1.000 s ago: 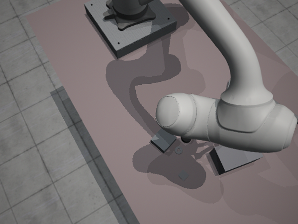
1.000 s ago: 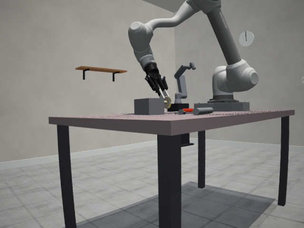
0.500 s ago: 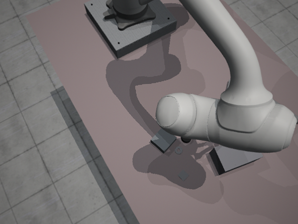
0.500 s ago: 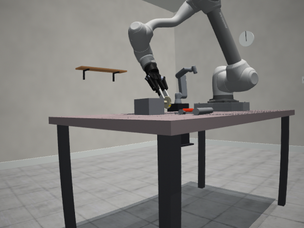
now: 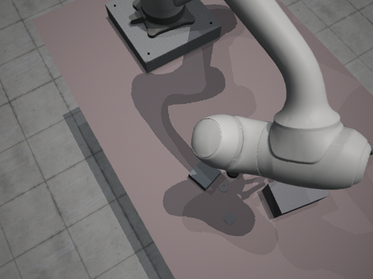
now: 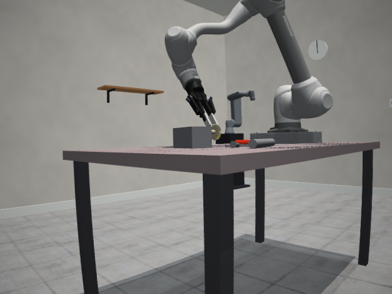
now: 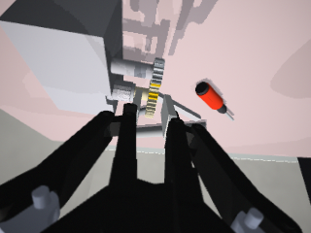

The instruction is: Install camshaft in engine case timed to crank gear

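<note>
The arm hides the gear [image 7: 155,87] from above. Its shaft points at 9 o'clock into the case [image 7: 63,58]. The claw [image 7: 150,113] has let go.

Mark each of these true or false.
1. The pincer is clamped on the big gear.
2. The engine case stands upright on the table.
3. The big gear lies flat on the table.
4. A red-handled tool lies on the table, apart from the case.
1. False. The pincer holds nothing; its fingers stand apart on either side of the big gear.
2. True. The engine case sits upright on the table.
3. False. The gear stands on edge at the front of the case, off the table top.
4. True. The red-handled tool lies on the table top, clear of the case and the gear.
</note>
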Controlling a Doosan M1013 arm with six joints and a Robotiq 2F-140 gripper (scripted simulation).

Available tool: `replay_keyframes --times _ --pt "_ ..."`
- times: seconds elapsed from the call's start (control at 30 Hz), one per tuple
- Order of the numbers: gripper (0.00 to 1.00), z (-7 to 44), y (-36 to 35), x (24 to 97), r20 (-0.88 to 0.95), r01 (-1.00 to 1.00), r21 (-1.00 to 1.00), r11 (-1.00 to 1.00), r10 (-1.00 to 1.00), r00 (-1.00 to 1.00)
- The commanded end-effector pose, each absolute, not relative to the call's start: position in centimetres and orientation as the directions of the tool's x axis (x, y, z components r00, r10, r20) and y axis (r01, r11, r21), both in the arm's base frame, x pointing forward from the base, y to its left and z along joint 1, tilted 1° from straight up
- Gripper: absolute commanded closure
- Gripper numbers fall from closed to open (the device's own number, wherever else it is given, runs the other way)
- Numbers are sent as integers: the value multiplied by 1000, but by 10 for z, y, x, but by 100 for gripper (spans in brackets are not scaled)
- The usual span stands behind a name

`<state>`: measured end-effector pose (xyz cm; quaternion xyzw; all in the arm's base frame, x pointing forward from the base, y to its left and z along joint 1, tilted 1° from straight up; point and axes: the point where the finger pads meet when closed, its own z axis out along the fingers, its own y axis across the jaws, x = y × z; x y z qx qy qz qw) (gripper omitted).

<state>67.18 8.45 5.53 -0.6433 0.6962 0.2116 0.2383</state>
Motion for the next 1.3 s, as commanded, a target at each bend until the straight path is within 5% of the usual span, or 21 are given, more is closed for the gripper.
replay_keyframes --times 0.0,1.27 --pt "81 58 83 672 -604 -996 -12 83 -795 -59" --pt "81 98 61 669 -604 -996 -12 83 -795 -59"
